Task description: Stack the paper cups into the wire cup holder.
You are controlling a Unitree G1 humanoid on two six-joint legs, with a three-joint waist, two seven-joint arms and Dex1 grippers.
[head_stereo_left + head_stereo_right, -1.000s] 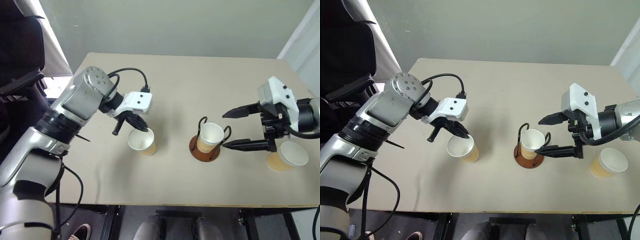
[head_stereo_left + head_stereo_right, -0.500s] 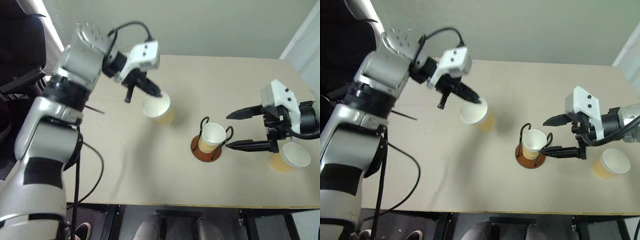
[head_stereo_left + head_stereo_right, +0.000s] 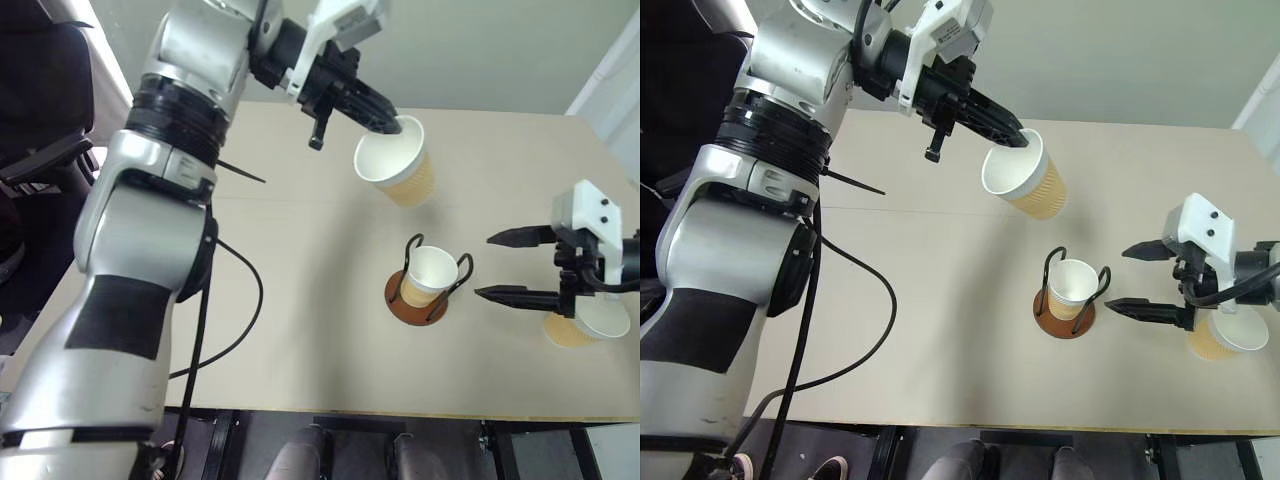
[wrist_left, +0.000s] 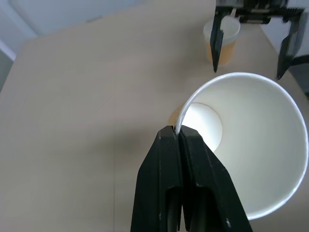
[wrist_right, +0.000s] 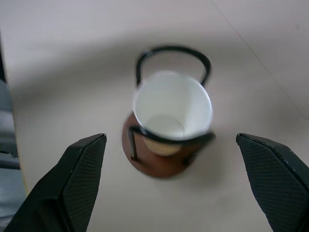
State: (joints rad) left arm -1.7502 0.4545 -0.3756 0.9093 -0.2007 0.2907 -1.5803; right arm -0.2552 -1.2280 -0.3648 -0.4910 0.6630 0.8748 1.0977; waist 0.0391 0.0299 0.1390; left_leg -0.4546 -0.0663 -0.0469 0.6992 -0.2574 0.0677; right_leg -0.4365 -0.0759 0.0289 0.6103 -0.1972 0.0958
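Left eye view: left gripper (image 3: 398, 124), jaws pinched on a paper cup's (image 3: 396, 168) rim, has lifted it toward the wire cup holder (image 3: 418, 300); right gripper (image 3: 505, 266) waits, jaws wide and empty.

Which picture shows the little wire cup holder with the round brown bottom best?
The right wrist view: the wire cup holder sits close up, with a tan paper cup inside. Both eye views show it small on the table; the left wrist view hides it.

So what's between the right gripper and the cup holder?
Only bare table: in the right wrist view the open right gripper faces the wire cup holder directly.
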